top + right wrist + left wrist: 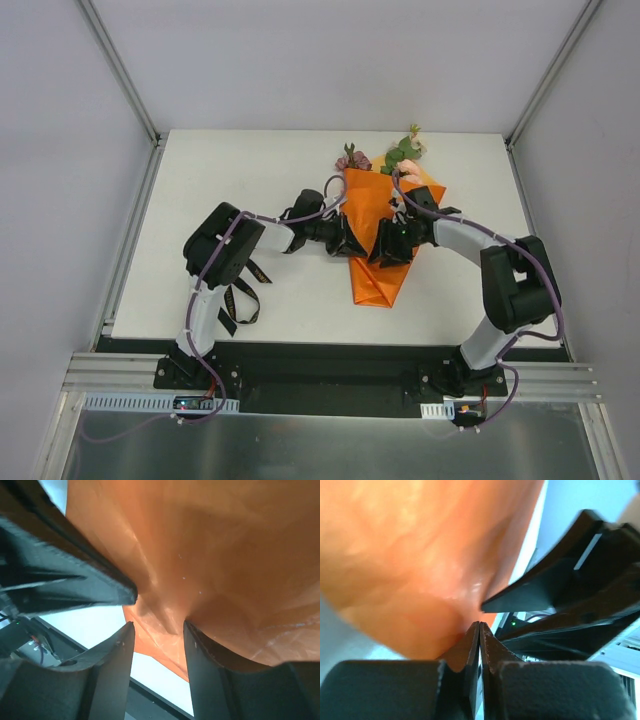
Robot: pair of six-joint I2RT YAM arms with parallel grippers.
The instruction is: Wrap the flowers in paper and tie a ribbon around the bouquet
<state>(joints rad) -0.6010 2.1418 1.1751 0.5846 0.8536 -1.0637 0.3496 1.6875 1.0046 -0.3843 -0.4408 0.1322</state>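
The bouquet lies on the table as an orange paper (375,278) cone, its point toward the arms. Mauve flowers (351,158) and green leaves (404,152) show at its wide far end. My left gripper (350,243) meets the cone's left side. In its wrist view the left gripper (480,626) is shut, its tips against a paper (415,565) fold, and no paper shows between the jaws. My right gripper (388,252) sits on the cone's middle. The right gripper (157,626) is open, with a paper (210,555) bulge just beyond its jaws. The black ribbon (243,296) lies looped by the left arm.
The two grippers are very close together over the cone; the left gripper's finger (75,582) crosses the right wrist view, and the right gripper's body (560,592) fills the right of the left wrist view. White table (250,170) surrounds the cone, bounded by metal rails (135,230).
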